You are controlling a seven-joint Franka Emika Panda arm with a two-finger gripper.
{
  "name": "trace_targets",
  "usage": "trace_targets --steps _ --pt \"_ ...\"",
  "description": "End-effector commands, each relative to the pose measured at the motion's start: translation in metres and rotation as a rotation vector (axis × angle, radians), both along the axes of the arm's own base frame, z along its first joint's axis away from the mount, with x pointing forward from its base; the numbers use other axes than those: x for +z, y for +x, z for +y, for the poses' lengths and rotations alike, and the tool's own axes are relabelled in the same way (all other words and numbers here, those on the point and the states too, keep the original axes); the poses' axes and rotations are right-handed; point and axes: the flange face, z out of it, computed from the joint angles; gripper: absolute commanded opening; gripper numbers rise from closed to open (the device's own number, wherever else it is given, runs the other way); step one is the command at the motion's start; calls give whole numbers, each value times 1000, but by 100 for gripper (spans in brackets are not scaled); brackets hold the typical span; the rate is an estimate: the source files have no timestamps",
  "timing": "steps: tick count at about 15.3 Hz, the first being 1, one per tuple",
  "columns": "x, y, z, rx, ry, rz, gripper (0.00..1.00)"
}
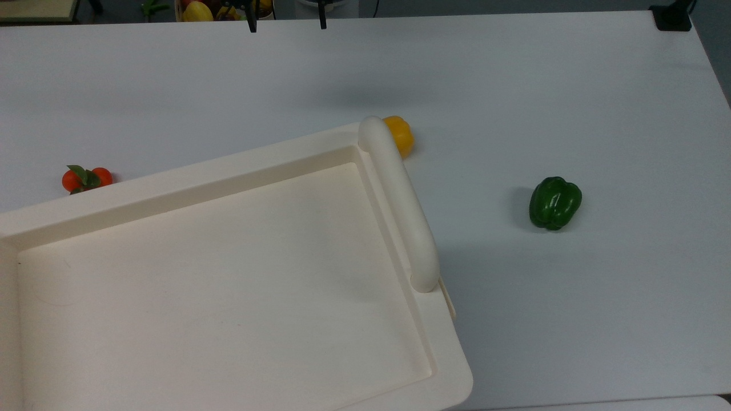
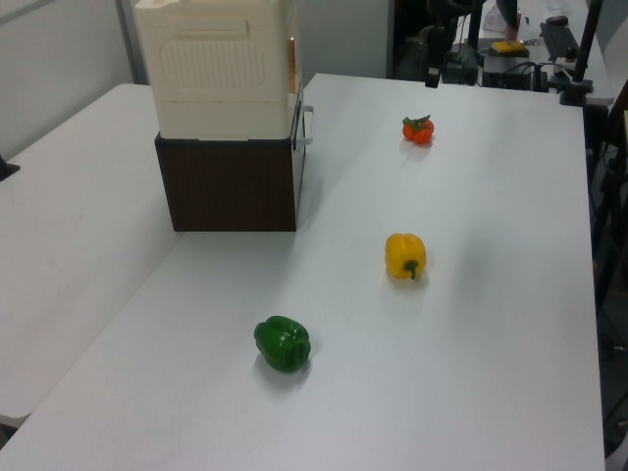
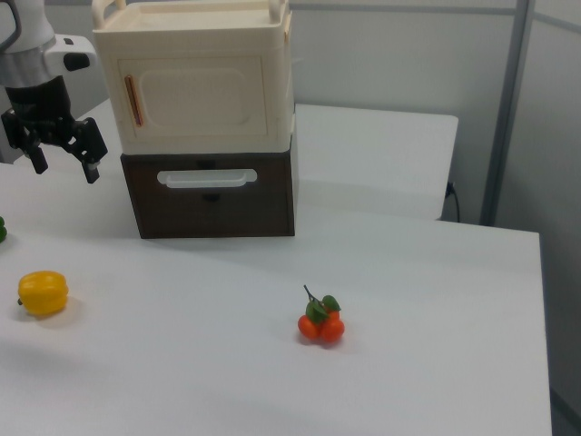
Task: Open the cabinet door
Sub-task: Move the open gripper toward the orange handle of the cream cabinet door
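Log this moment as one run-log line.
phase: approach | hand: open, empty, beside the cabinet on the right view's left | cabinet door: shut, untouched | table: yellow pepper, green pepper, tomatoes

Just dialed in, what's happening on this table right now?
The end effector hangs open in the air at the right view's left, beside the cream cabinet, holding nothing. The cabinet door looks shut and untouched. A yellow pepper, green pepper and tomatoes lie loose on the table.
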Motion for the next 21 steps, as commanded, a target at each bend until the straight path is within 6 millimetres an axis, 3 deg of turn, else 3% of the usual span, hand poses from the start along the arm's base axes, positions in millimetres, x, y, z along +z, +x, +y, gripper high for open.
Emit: trace_targets --steps 1,16,21 --pt "0 -4 1 22 -11 12 100" --pt "5 -3 -8 22 -9 1 100" --pt "12 -2 -1 30 2 -10 100"
